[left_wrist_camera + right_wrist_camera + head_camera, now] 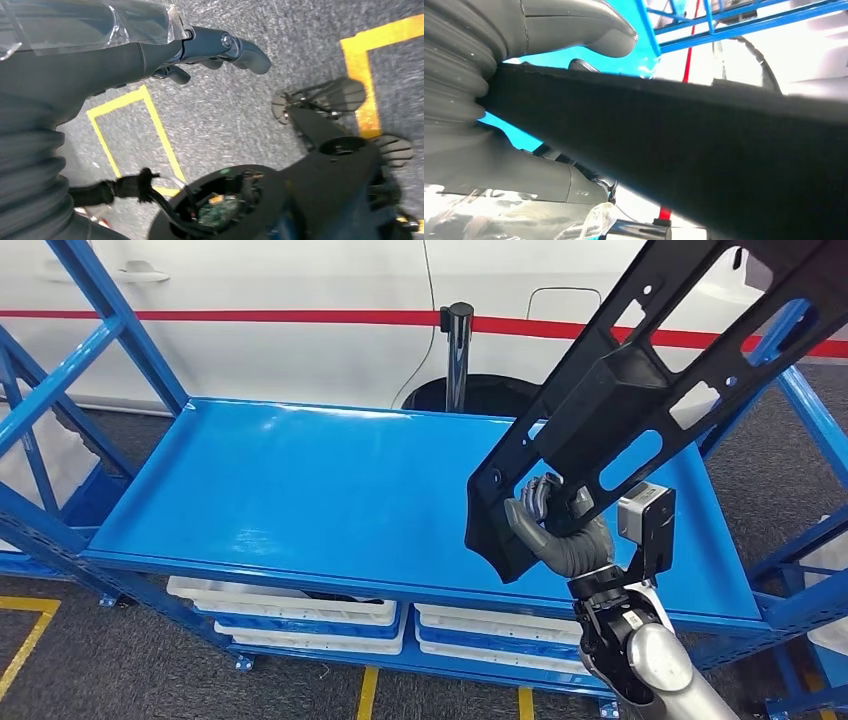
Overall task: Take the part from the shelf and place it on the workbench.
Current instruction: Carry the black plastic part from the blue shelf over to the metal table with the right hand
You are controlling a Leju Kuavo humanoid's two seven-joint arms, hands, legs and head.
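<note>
The part (pixel 640 390) is a long black flat bracket with several slots, slanting from the upper right corner down toward the middle. My right hand (pixel 555 530) grips it near its lower end and holds it in the air above the right half of the blue shelf. The right wrist view shows the part (pixel 704 145) as a broad dark band running out from my right hand (pixel 574 25), with the blue surface behind it. My left hand (pixel 210 50) hangs over the grey floor, fingers apart and holding nothing.
A white car stands behind the shelf, with a red belt on a black post (pixel 458 350) in front of it. Blue frame beams rise at the left (pixel 110 310) and right (pixel 810 410). White bins (pixel 300 610) sit on the lower level. Yellow lines (pixel 155 125) mark the floor.
</note>
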